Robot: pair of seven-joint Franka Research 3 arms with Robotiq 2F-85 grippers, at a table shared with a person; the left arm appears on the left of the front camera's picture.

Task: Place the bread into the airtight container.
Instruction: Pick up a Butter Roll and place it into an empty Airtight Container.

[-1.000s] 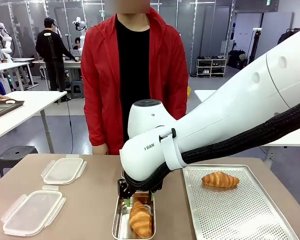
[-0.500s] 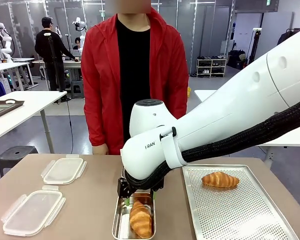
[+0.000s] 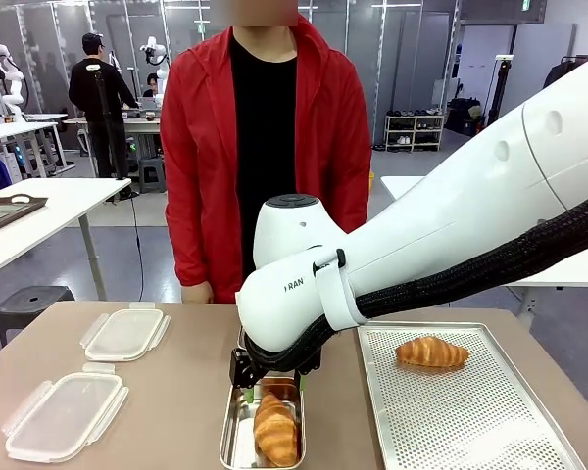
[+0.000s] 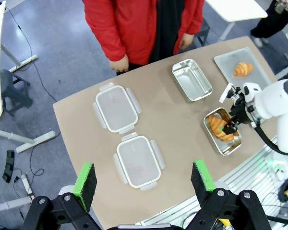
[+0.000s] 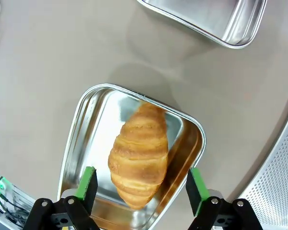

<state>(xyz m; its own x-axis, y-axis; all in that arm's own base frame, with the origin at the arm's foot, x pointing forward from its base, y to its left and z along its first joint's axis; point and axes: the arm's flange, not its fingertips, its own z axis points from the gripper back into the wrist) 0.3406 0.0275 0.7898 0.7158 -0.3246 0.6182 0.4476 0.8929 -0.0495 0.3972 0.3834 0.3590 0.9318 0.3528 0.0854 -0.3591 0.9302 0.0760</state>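
Note:
One bread, a golden croissant [image 3: 276, 429] [image 5: 140, 153], lies in a steel airtight container [image 3: 231, 431] [image 5: 79, 124] at the table's front middle. My right gripper [image 3: 271, 392] [image 5: 143, 186] hovers just above it, open, with a green pad on either side of the croissant and touching neither it nor the container. A second croissant [image 3: 431, 352] [image 4: 243, 69] rests on the perforated tray [image 3: 470, 421]. My left gripper [image 4: 143, 178] is open, holds nothing and looks down on the table from high above.
An empty steel container [image 4: 192, 79] [image 5: 216, 24] sits beyond the filled one. Two clear clip lids [image 3: 125, 333] [image 3: 67, 413] lie on the table's left. A person in a red jacket [image 3: 265, 147] stands at the far edge, hands down.
My right arm has stayed still above the container. The croissant lies still inside it.

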